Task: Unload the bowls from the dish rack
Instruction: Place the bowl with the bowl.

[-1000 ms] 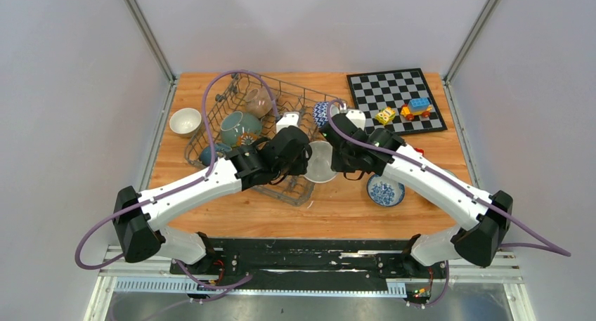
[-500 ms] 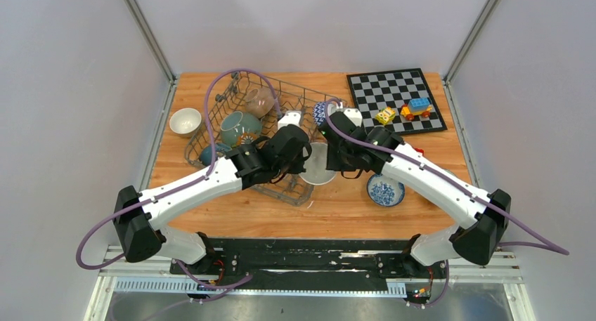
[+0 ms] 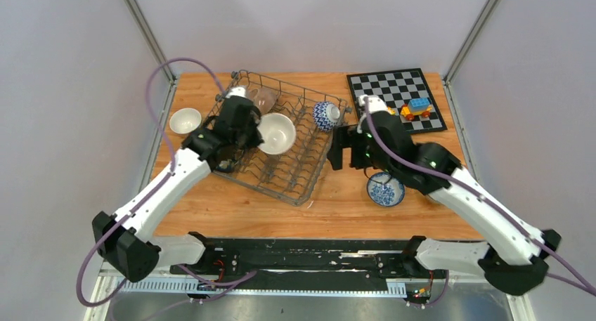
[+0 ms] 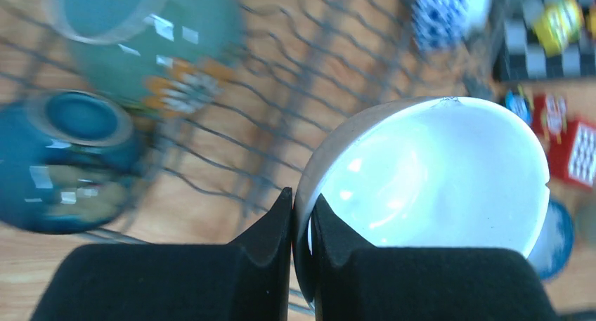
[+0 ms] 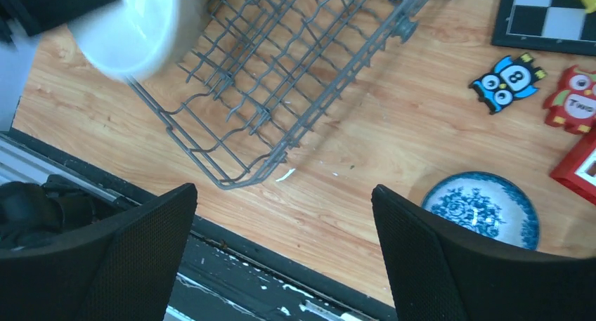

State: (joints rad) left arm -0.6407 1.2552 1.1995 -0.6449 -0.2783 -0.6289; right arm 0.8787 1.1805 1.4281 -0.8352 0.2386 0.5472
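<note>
Our left tool (image 4: pixel 301 207) is pinching the rim of a white bowl (image 4: pixel 436 180), one finger inside the wall and one outside, the jaws nearly together. From above, that bowl shows over the middle of the dish rack (image 3: pixel 299 177), tilted so that we look into it. Our right tool (image 5: pixel 282 194) is spread wide and holds nothing; it hangs over the tabletop (image 3: pixel 337 208) by the rack's near right corner.

The dish rack lies slantwise on the left-centre of the tabletop. In the left wrist view a teal bowl (image 4: pixel 162 40) and a dark blue bowl (image 4: pixel 70 159) lie among its wires. A pale pinkish bowl (image 3: pixel 266 97) sits at its far side, and a blue-and-white patterned bowl (image 3: pixel 324 114) stands on edge at its far right corner.

Outside the rack, a cream bowl (image 3: pixel 185 120) stands to its left and a blue patterned dish (image 3: pixel 385 190) rests to its right, near our right arm. A chessboard (image 3: pixel 393 89) carrying toy blocks (image 3: pixel 415 109) lies at the far right.
</note>
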